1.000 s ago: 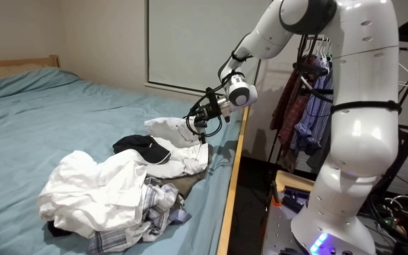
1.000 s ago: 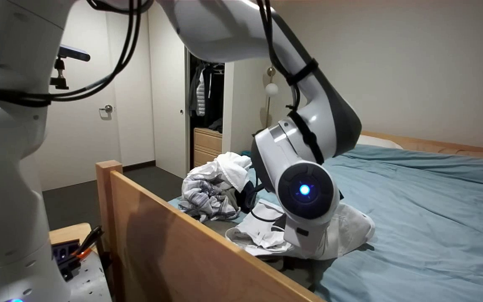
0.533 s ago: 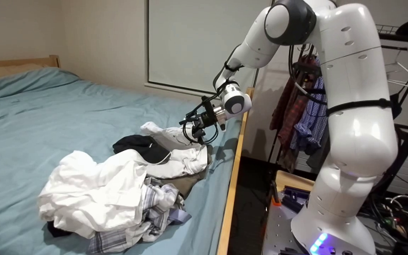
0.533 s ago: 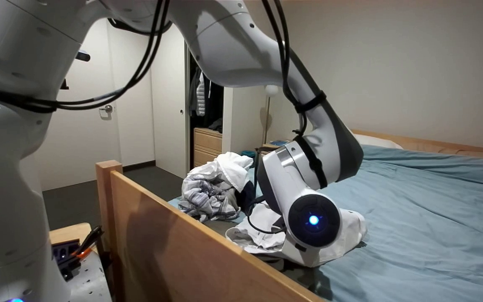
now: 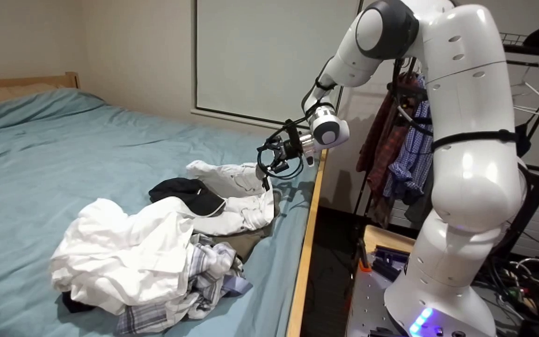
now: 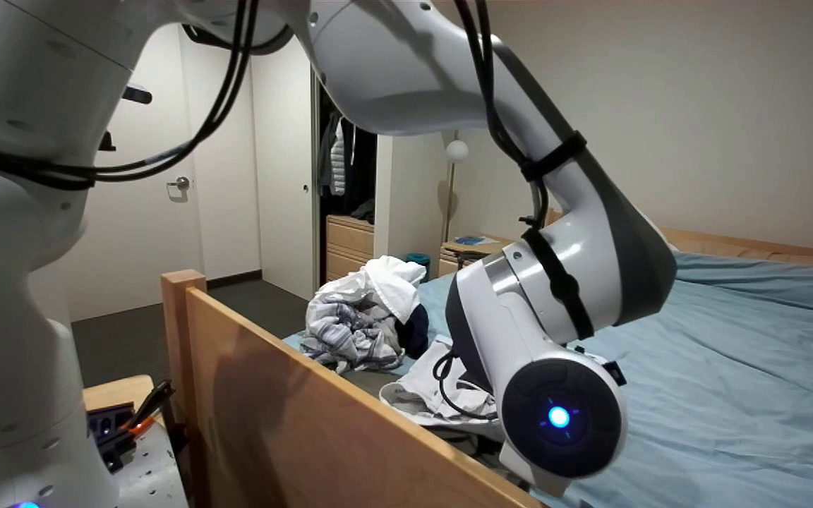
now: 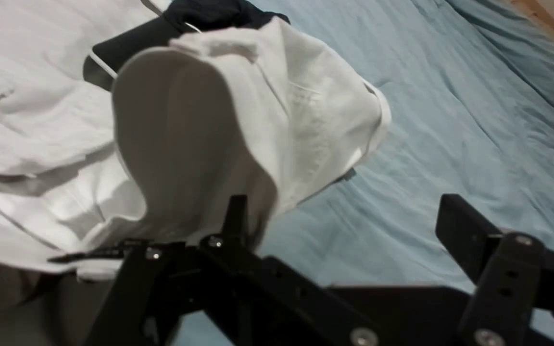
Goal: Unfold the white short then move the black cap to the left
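presently, white fabric short (image 5: 241, 202) appears partly unfolded; end effector (image 7: 343, 209) spread, empty; black brimmed fabric cap (image 5: 186, 194) apparently awaits moving.

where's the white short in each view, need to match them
In an exterior view: white short, just below and left of centre.
In an exterior view: white short, lower middle, partly hidden by the arm.
Wrist view: white short, large, left side to past centre.
Shared landmark: blue bedsheet, beside it in all three.
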Motion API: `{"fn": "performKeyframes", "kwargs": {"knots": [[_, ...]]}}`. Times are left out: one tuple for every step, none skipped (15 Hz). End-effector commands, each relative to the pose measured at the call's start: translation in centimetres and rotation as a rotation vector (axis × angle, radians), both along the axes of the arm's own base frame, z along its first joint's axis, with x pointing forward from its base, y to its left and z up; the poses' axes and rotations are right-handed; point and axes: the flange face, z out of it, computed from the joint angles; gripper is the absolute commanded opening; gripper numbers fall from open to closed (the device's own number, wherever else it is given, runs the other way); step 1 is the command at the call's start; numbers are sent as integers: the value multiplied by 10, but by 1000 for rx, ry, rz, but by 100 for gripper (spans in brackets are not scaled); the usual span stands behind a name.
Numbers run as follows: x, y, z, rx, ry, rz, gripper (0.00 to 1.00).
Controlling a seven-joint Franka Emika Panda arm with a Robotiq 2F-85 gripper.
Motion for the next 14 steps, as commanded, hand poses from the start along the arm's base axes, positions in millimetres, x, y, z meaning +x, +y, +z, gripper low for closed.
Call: {"fn": "performKeyframes", "kwargs": {"knots": [[-31,-40,18,37,-48,-81,100],[-35,-45,23,39,-63,-91,100],[-34,-44,31,37,-90,-76,100],[-36,-38,38,14,-96,-55,100],[-38,-35,42,-4,-90,-52,100],[-39,-28,50,-38,-82,-53,100],[-39,-24,55,-49,-88,-38,100],[-38,-17,61,-56,-98,-15,100],[-37,-11,66,-60,-108,16,100],[-36,-3,73,-77,-111,55,100],[-37,3,81,-109,-95,84,100],[-37,14,93,-171,-90,131,100],[-38,22,106,-226,-86,149,100],[-38,32,123,-281,-79,164,100]]}}
